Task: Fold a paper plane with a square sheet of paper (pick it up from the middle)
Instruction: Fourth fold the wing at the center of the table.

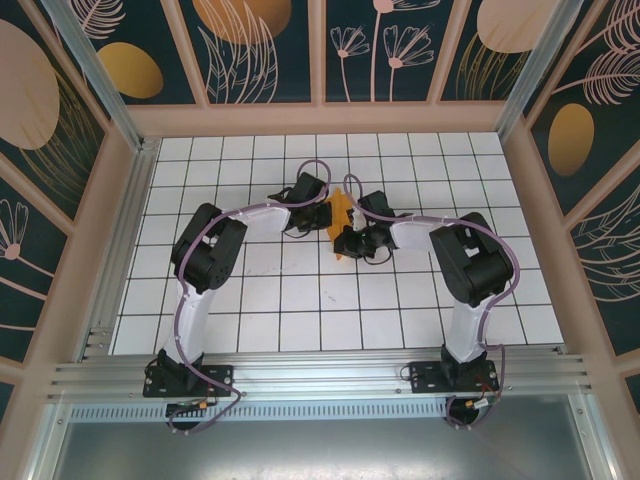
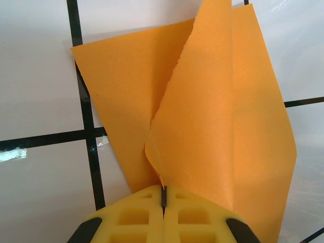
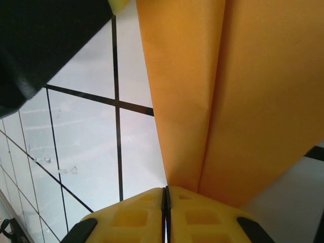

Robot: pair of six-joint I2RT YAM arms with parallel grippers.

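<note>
The bright-orange sheet of paper [image 1: 340,213] is folded and stands up off the tiles between my two grippers at mid-table. My left gripper [image 2: 163,190] is shut, and a raised flap of the paper [image 2: 217,126] runs down into the seam between its yellow fingertips; a lower layer lies flat on the tiles behind it. My right gripper [image 3: 166,190] is slightly open at the narrow end of the paper [image 3: 243,101], which shows a long straight crease and widens away from the tips. From above, the left gripper [image 1: 316,205] is at the paper's left and the right gripper [image 1: 352,238] at its near end.
The white grid table [image 1: 300,300] is walled by a pale frame with leaf-patterned panels [image 1: 260,50]. A metal rail [image 1: 320,370] runs along the near edge by the arm bases. The left arm's black body [image 3: 40,45] is close beside the right gripper.
</note>
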